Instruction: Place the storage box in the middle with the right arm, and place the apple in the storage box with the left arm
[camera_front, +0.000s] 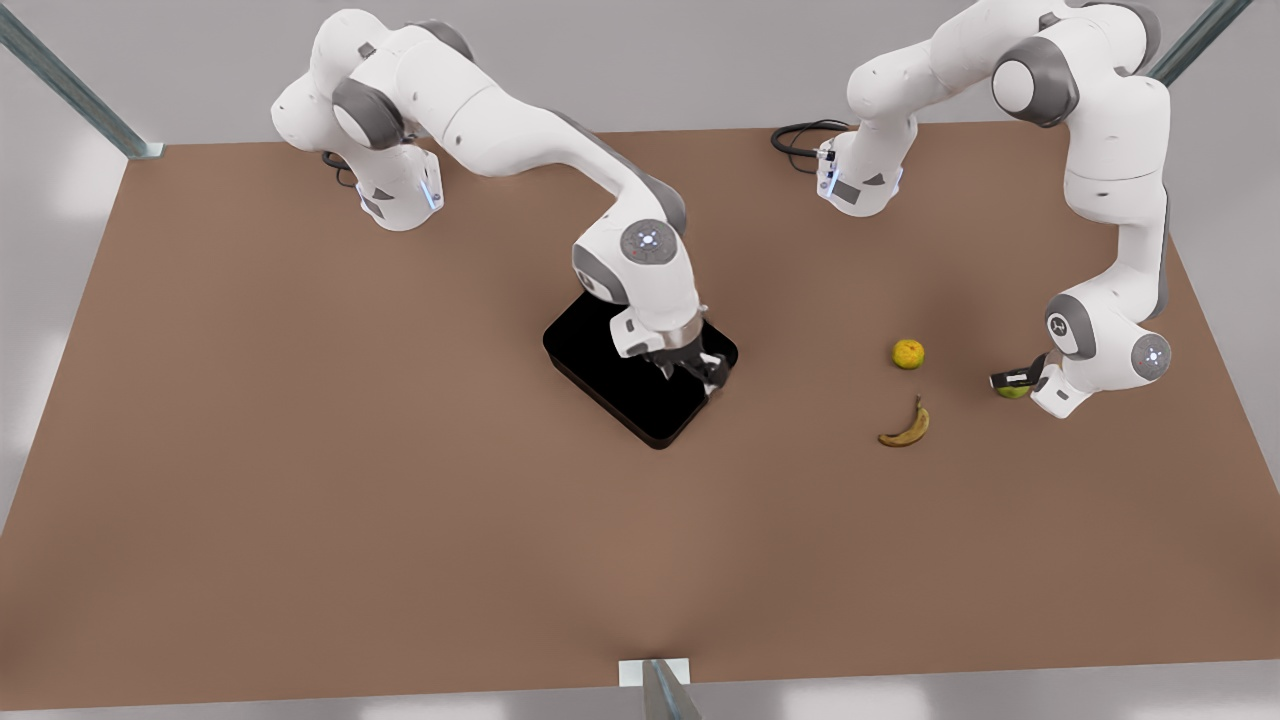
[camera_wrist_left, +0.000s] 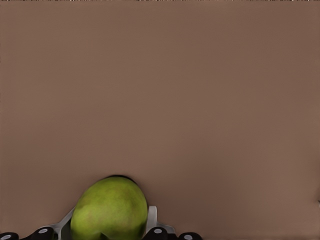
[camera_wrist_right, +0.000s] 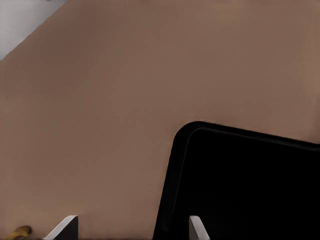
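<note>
The black storage box (camera_front: 600, 350) sits near the table's middle, turned at an angle. My right gripper (camera_front: 695, 372) hangs over its corner on the front view's right. It is open, and in the right wrist view its fingertips (camera_wrist_right: 197, 227) straddle the storage box (camera_wrist_right: 250, 190) rim. The yellow-green apple (camera_front: 1013, 392) rests on the table far to the front view's right. My left gripper (camera_front: 1015, 385) is down on it. In the left wrist view both fingers (camera_wrist_left: 151, 217) press against the sides of the apple (camera_wrist_left: 110, 210).
An orange-yellow round fruit (camera_front: 908, 353) and a brownish banana (camera_front: 906, 428) lie between the box and the apple. The banana's tip (camera_wrist_right: 19, 232) shows in the right wrist view. Brown table (camera_front: 350, 480) stretches open toward the front edge and the front view's left.
</note>
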